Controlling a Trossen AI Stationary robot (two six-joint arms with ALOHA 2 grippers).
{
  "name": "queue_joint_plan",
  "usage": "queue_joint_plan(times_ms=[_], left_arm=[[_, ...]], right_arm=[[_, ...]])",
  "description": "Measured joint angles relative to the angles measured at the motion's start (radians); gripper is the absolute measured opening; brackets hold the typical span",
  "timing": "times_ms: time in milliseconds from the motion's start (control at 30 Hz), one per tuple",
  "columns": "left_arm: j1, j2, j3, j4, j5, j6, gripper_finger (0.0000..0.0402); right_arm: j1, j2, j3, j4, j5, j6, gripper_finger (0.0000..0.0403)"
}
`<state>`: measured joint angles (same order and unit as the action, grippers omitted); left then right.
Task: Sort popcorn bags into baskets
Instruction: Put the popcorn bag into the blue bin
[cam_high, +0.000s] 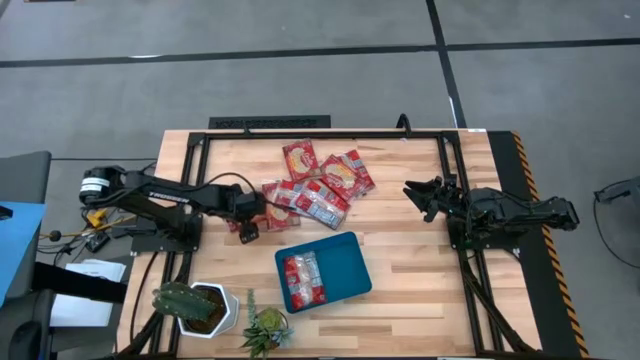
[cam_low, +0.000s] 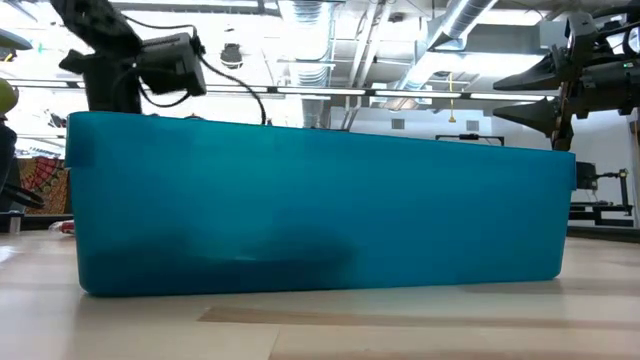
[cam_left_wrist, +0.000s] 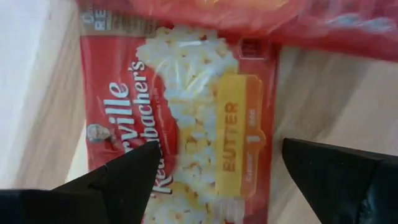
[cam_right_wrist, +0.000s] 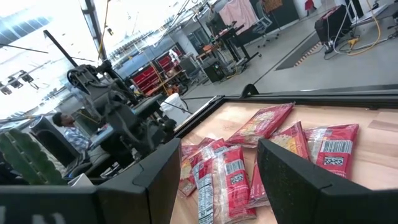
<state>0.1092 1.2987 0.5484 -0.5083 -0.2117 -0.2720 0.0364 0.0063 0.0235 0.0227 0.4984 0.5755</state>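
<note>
The left claw (cam_high: 249, 232) hangs low over the left end of the pile of popcorn bags (cam_high: 318, 190), its two dark fingers (cam_left_wrist: 121, 180) spread wide with one red butter packet (cam_left_wrist: 186, 124) lying flat on the wood between them, not gripped. That packet sits at the near-left edge of the pile, partly under another red bag. The pile spreads across the middle of the bench (cam_high: 420, 270), toward its far side. Nearer, just right of the left claw, the teal basket (cam_high: 350, 265) lies on the bench with bags (cam_high: 303, 278) in its left half. The right claw (cam_high: 424, 196) waits at the right of the pile, well apart from it, fingers spread and empty. Two potted plants (cam_high: 225, 312) stand at the near-left corner.
</note>
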Motion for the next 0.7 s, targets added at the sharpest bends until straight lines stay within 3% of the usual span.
queue_joint_plan(times_ms=[167, 300, 700], left_arm=[[0.043, -0.006, -0.052, 0.030, 0.048, -0.008, 0.0326], [0.053, -0.005, -0.058, 0.027, 0.053, -0.002, 0.0286], [0.053, 0.000, -0.057, 0.034, 0.057, -0.013, 0.0051]], right_arm=[[0.000, 0.000, 0.000, 0.000, 0.000, 0.000, 0.0234], [0.000, 0.000, 0.000, 0.000, 0.001, 0.001, 0.0234], [0.000, 0.000, 0.000, 0.000, 0.001, 0.001, 0.0234]])
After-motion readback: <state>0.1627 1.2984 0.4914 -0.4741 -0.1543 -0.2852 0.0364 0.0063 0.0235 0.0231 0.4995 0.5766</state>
